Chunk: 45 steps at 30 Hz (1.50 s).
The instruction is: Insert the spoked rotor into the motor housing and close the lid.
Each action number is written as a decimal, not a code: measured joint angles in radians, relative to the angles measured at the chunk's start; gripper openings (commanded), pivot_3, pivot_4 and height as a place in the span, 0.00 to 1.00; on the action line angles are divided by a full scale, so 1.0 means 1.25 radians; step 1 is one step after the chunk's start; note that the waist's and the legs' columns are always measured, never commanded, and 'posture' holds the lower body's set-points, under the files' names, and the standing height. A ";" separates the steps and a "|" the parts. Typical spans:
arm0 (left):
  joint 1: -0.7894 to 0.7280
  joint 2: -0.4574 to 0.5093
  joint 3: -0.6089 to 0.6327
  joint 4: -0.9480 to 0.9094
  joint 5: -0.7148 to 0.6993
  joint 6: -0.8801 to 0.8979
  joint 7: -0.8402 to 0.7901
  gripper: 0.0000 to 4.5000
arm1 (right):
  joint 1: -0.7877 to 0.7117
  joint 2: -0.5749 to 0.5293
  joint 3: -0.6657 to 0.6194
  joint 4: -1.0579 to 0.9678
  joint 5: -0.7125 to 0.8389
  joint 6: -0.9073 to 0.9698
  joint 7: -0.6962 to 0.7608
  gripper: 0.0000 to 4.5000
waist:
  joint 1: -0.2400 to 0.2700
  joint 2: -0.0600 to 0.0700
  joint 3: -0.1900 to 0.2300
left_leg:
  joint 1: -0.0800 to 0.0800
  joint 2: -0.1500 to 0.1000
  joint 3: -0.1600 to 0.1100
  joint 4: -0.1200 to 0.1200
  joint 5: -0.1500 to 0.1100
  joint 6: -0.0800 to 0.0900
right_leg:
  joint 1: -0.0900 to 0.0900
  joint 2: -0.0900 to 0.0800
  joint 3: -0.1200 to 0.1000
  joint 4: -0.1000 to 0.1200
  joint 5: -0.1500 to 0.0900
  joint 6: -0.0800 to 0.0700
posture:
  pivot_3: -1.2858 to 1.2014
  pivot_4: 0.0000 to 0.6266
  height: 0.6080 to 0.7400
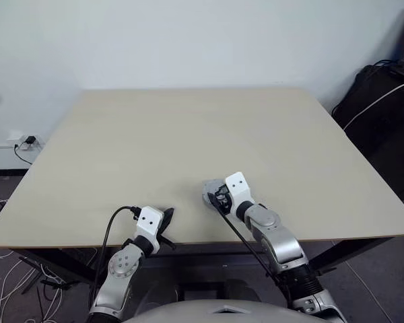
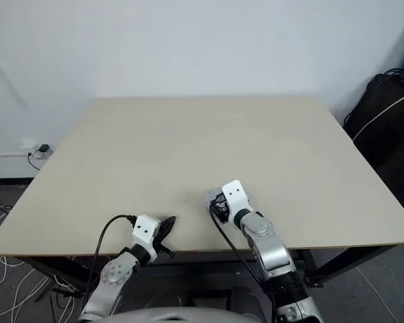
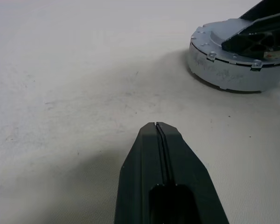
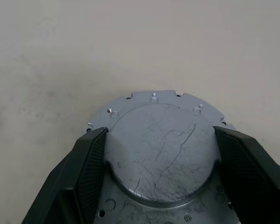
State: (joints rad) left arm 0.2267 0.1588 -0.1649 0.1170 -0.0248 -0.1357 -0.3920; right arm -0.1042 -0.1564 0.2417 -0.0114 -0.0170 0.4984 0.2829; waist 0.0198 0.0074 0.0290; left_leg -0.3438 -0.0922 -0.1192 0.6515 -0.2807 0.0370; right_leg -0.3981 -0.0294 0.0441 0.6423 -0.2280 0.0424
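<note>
The round grey motor housing (image 3: 238,70) stands on the table near its front edge, right of centre (image 1: 211,194). On top of it sits the lid (image 4: 161,154), a scratched light-grey round cap, ringed by the housing's flange (image 4: 154,98) with small screw holes. My right gripper (image 4: 161,133) reaches down over it, one finger pressed against each side of the lid. The left gripper (image 3: 156,125) is shut and empty, hovering low over the table to the housing's left (image 1: 167,214). The spoked rotor is hidden.
The beige table (image 1: 188,134) stretches away bare behind the housing. A black bag with a white cable (image 1: 384,101) lies on the floor at the right. A wall socket and loose cables (image 1: 27,141) are at the left.
</note>
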 measured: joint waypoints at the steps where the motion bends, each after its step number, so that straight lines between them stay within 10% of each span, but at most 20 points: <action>1: 0.000 0.000 0.000 0.000 0.000 0.000 0.000 0.00 | -0.002 -0.003 0.007 0.000 -0.008 -0.002 -0.001 0.71 | 0.000 0.000 0.000 | 0.000 0.000 0.000 0.000 0.000 0.000 | 0.000 0.000 0.000 0.000 0.000 0.000 | 0.52 0.00 1.00; 19: -0.012 -0.017 0.008 -0.062 -0.014 0.077 0.038 0.00 | -0.017 0.015 -0.012 0.000 0.004 0.060 -0.012 0.71 | 0.001 0.000 -0.001 | 0.001 0.000 0.000 0.002 -0.001 -0.001 | 0.003 0.000 0.000 0.000 0.000 0.001 | 0.52 0.00 1.00; 45: -0.484 -0.063 0.015 0.225 -0.178 0.384 -0.220 0.00 | -0.025 0.013 -0.015 -0.001 0.030 0.081 -0.017 0.71 | -0.003 0.000 -0.003 | 0.001 -0.001 -0.001 0.004 0.000 0.000 | 0.002 0.001 -0.001 0.000 0.001 0.002 | 0.52 0.00 1.00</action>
State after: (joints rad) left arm -0.3788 0.0795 -0.1462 0.3980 -0.2471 0.3440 -0.6671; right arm -0.1349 -0.1399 0.2234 -0.0124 0.0210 0.5991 0.2611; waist 0.0162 0.0072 0.0255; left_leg -0.3429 -0.0939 -0.1208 0.6563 -0.2802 0.0372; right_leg -0.3951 -0.0287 0.0431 0.6426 -0.2262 0.0452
